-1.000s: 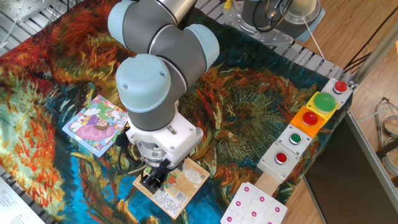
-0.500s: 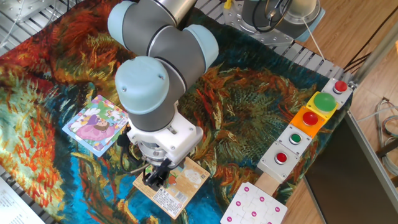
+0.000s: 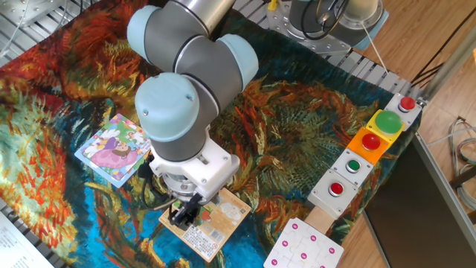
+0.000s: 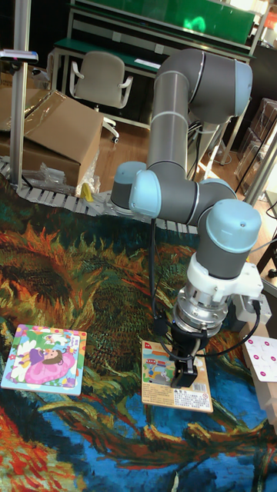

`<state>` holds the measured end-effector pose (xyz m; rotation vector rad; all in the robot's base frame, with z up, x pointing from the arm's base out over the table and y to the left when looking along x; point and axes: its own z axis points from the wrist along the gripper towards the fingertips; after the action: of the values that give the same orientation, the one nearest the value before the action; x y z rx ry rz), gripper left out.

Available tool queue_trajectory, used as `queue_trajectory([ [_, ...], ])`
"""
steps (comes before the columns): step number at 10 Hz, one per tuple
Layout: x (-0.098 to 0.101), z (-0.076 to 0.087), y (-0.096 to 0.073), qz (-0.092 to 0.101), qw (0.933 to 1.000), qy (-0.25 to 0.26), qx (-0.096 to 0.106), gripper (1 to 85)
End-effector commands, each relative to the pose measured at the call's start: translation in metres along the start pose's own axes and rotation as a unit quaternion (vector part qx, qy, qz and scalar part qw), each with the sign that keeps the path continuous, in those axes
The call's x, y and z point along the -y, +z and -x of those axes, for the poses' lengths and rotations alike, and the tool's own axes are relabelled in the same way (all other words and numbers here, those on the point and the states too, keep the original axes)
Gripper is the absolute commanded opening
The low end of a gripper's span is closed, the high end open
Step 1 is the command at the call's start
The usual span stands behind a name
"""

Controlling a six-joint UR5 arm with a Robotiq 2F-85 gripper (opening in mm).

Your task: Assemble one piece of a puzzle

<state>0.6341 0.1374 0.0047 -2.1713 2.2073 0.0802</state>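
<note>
The puzzle (image 3: 115, 147) (image 4: 45, 347) lies flat on the patterned cloth at the left, a pastel square with a pink-purple figure. My gripper (image 3: 182, 215) (image 4: 184, 360) points straight down onto the left part of an orange printed card (image 3: 216, 223) (image 4: 158, 370), well to the right of the puzzle. Its dark fingers stand close together with their tips at the card's surface. The piece is hidden; I cannot make it out under or between the fingers.
A white board with pink dots (image 3: 305, 249) (image 4: 264, 357) lies right of the card. A button box (image 3: 368, 145) with red and green buttons runs along the right edge. The arm's bulky joints (image 3: 175, 112) hang over the table's middle.
The arm has shifted slightly to the left, and the gripper has stayed down over the orange card. The puzzle and the card have not moved.
</note>
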Motion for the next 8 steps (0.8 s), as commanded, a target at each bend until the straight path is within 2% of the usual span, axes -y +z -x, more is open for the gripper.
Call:
queue_trajectory([
  [1, 0.0008, -0.0005, 0.001, 0.002, 1.0, 0.005, 0.005, 58.7],
  [3, 0.0021, -0.0033, 0.0011, 0.0, 1.0, 0.003, 0.0, 58.3],
  [6, -0.0008, -0.001, 0.001, 0.005, 1.0, 0.0, 0.004, 58.3],
  [8, -0.0012, -0.0069, 0.001, 0.002, 1.0, -0.002, 0.0, 58.3],
])
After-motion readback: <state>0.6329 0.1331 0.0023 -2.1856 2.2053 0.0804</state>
